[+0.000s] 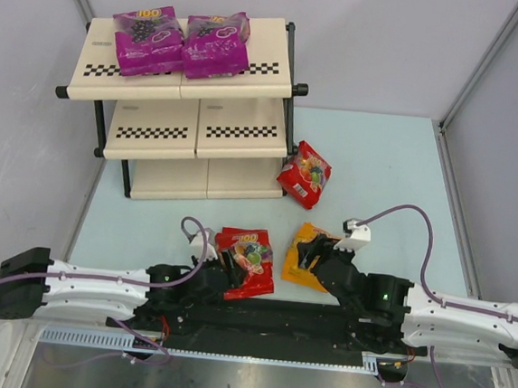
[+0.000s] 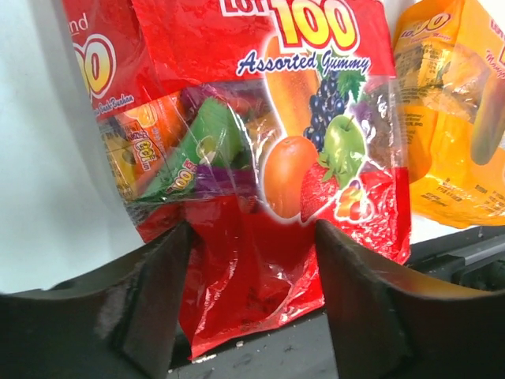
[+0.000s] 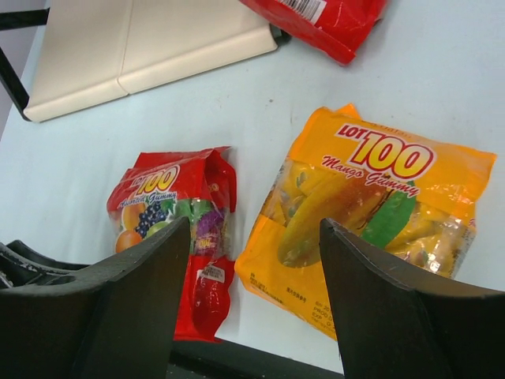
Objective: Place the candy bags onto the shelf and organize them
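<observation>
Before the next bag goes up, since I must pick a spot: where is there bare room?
Middle tier and bottom tier, below the purple bags, are bare. Top tier is crowded, a strip free at its right end.

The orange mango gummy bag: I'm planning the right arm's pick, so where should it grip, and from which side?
Probably the flat sealed edge nearest the arms, from above. The orange bag lies flat on the table, plump in the middle, with a red bag close on its left. The right end effector is open on that near side.
</observation>
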`<action>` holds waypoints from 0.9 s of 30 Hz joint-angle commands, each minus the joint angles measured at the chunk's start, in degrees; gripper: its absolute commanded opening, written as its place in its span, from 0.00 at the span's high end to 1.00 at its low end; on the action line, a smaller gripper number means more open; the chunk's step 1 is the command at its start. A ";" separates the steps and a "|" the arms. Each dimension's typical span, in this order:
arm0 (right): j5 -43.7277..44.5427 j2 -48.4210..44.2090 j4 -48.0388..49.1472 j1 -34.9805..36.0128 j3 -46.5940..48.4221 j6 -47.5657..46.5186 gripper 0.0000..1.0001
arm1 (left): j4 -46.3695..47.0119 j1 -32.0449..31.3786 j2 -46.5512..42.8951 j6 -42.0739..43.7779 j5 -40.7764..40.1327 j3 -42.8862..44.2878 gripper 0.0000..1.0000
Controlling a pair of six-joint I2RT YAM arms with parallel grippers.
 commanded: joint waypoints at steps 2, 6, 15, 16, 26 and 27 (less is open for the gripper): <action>1.34 -2.44 -1.27 -1.78 -0.71 0.80 0.30 | 6.52 -0.29 2.45 0.61 -0.12 -0.90 0.38; 0.72 -3.67 -1.27 -2.57 -1.15 0.45 0.30 | 6.43 -0.38 4.64 0.96 -0.03 -0.37 0.55; 1.86 -6.48 -3.90 -2.92 -1.41 0.19 0.30 | -1.21 -0.38 4.65 6.31 -3.18 5.95 1.00; 2.13 -6.75 -4.25 -2.92 -1.50 0.19 0.30 | -3.48 -0.38 4.21 8.85 -3.80 7.96 1.00; 2.48 -8.77 -4.69 -3.45 -2.03 -1.83 0.30 | -9.92 -0.29 -4.92 34.78 -10.57 21.60 1.00; 2.39 -8.86 -4.61 -3.45 -2.03 -1.83 0.30 | -9.75 -0.20 -6.15 38.54 -11.19 22.21 1.00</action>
